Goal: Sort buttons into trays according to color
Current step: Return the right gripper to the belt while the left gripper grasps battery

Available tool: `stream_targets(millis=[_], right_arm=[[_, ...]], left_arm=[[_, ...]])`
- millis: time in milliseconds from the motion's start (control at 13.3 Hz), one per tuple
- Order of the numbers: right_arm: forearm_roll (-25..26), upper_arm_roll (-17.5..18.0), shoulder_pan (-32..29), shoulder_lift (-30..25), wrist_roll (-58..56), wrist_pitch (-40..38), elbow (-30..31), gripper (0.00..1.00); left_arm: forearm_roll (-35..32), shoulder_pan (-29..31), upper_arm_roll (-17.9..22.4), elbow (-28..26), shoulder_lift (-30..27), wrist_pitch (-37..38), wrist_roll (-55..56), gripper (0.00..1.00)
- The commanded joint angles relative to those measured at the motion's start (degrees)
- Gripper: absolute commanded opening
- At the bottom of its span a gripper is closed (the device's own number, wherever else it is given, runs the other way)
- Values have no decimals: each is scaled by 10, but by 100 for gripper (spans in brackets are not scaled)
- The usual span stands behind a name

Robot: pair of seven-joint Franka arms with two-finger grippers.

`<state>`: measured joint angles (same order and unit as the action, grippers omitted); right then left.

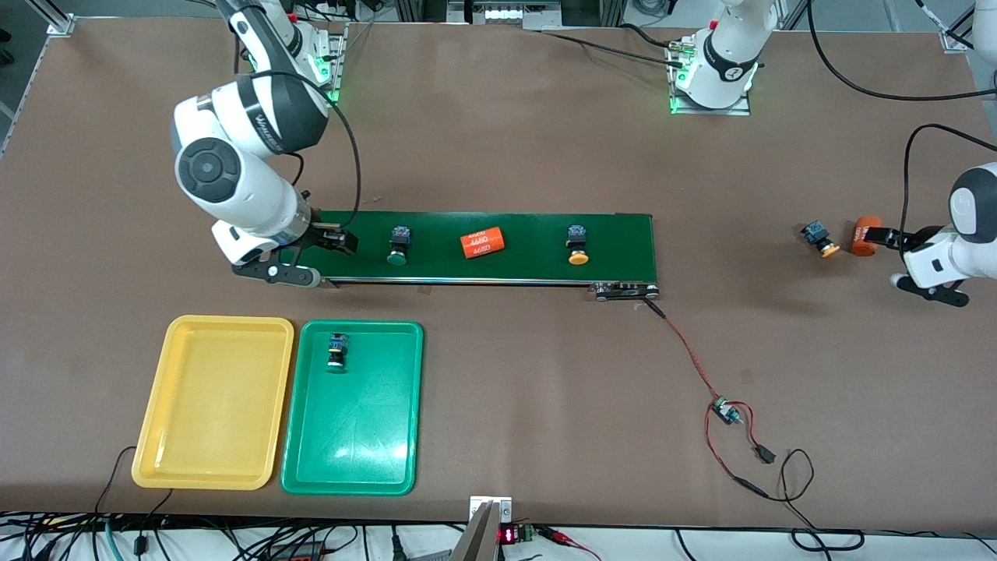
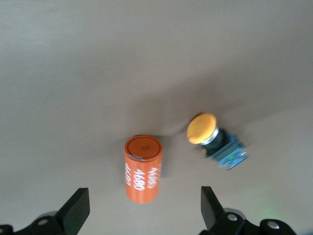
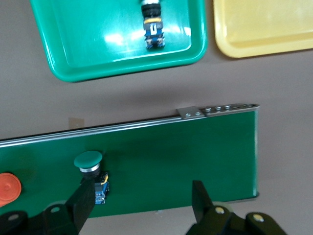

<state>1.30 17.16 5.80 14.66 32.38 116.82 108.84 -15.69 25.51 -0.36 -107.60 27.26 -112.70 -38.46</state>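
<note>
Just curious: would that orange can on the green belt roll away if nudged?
Probably: the orange cylinder lies on its side on the belt, so a sideways nudge could roll it. It looks rigid and smooth, perhaps slippery.

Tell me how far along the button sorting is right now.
Done: one green-capped button lies in the green plastic tray. The yellow plastic tray holds nothing. The open right gripper hangs over the conveyor belt beside another green-capped button. Two yellow-capped buttons remain: one on the belt, one near the open left gripper.
</note>
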Motion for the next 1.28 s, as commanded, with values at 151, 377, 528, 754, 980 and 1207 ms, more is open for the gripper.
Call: stream_targets(millis=[151, 377, 528, 754, 980, 1207], right_arm=[[-1, 33, -7, -12, 37, 115, 97, 88], [1, 33, 6, 0, 37, 126, 101, 89], [2, 33, 10, 12, 37, 134, 101, 90], [2, 33, 19, 34, 37, 148, 102, 92], [6, 33, 20, 49, 36, 176, 117, 99], [8, 33, 18, 55, 32, 189, 128, 100]], left_arm=[[-11, -6, 33, -50, 31, -78, -96, 100], [-11, -6, 54, -87, 34, -137, -98, 100], [-10, -6, 57, -90, 33, -154, -140, 66], [-9, -6, 61, -84, 31, -153, -145, 30], [-8, -11, 56, -68, 28, -152, -149, 29], [-8, -21, 25, -37, 7, -137, -149, 29]])
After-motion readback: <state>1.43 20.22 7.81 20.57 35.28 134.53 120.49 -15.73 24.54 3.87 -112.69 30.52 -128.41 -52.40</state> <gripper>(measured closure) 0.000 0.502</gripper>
